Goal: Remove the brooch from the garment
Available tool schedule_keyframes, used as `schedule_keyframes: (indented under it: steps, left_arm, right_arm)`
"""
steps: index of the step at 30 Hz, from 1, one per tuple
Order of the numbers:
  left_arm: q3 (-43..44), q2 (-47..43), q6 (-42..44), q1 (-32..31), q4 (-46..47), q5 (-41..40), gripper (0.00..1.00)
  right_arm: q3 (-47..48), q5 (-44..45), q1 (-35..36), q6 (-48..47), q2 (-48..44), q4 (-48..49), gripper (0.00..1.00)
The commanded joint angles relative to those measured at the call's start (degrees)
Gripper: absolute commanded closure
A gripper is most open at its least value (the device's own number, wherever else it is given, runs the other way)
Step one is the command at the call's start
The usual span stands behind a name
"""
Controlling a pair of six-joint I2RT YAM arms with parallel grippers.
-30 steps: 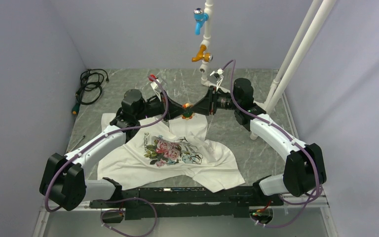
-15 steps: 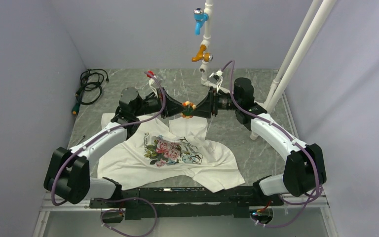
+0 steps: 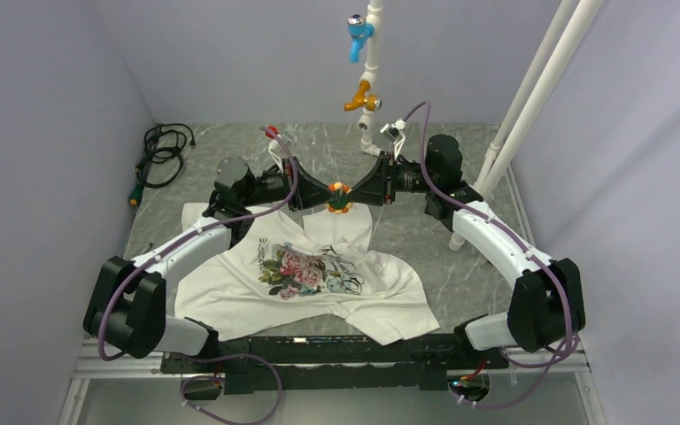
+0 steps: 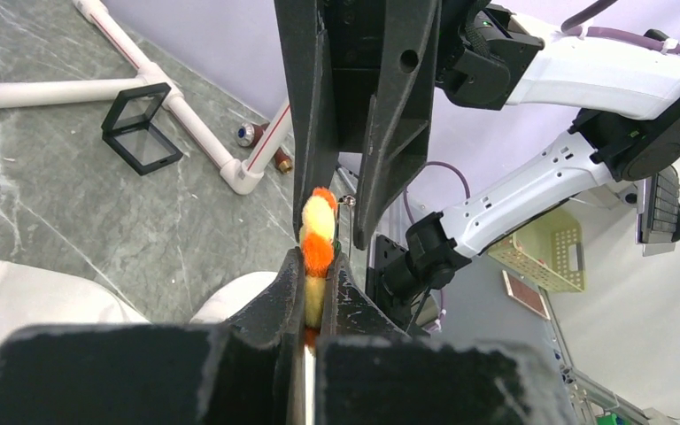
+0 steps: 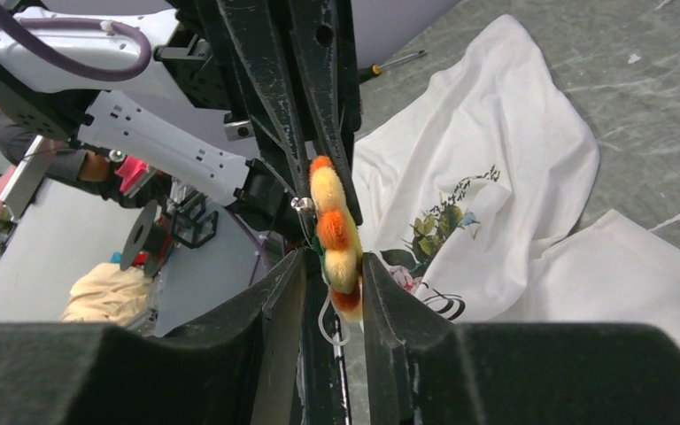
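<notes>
Above the far edge of the garment (image 3: 230, 297), at 12 o'clock from its rose print (image 3: 305, 270), your two arms meet nose to nose. The left arm (image 3: 186, 248) reaches in from 9 o'clock and the right arm (image 3: 496, 243) from 3 o'clock, both forearms raised off the table (image 3: 407, 235), wrists aimed at each other. Your left gripper (image 4: 317, 266) is clenched on the brooch (image 4: 317, 221): in the left wrist view its fingers pinch the lower part of the orange-yellow fluff with barely a slit between them. Your right gripper (image 5: 334, 258) straddles the same brooch from the opposite side. Its jaws stand a little apart, the fluff brushing one finger and a gap on the other side, so you cannot tell whether it truly grips. The brooch hangs in the air, clear of the garment, which lies rumpled on the table below. Against a second ago, the brooch sits a touch higher. The left arm's elbow has swung inward from 8 o'clock, the right arm's wrist has eased back toward 1 o'clock, and the garment has not shifted.
</notes>
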Motion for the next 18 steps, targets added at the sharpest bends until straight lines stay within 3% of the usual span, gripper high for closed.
schedule_keyframes:
  steps: [1,5,9,10,12,13,14,16,18]
  left_arm:
    - [0.89,0.78,-1.45,0.19,3.47,1.37,1.00]
    - [1.26,1.30,-2.03,0.19,4.03,1.60,1.00]
    - [1.70,1.81,-2.15,0.17,4.14,1.67,1.00]
    - [1.91,1.85,-1.99,0.18,3.85,1.80,1.00]
    - [2.13,1.94,-1.53,0.21,3.27,1.58,1.00]
    - [2.20,1.88,-1.11,0.21,2.69,1.22,1.00]
    - [2.24,1.67,-0.43,0.21,1.69,0.75,0.94]
    - [2.69,1.02,2.35,0.78,-1.57,0.15,0.67]
    - [3.64,0.20,5.65,1.77,-5.74,-1.06,0.54]
  right_arm:
    - [1.90,-3.12,-0.03,0.54,-0.21,3.17,0.67]
    - [1.90,-4.18,0.06,1.79,0.61,4.66,0.68]
    - [1.62,-4.50,0.15,0.68,0.71,3.58,0.77]
    - [1.56,-4.63,0.13,0.20,0.65,3.10,0.80]
    - [1.55,-5.14,0.15,-0.15,0.48,3.14,0.98]
    - [1.67,-4.96,0.15,-0.34,0.43,2.87,1.00]
    - [1.95,-4.63,0.08,-0.97,0.27,2.09,1.00]
    - [2.78,-3.84,0.04,-3.73,0.22,-1.67,1.00]
    - [3.78,-3.50,0.06,-6.48,0.35,-5.30,1.00]
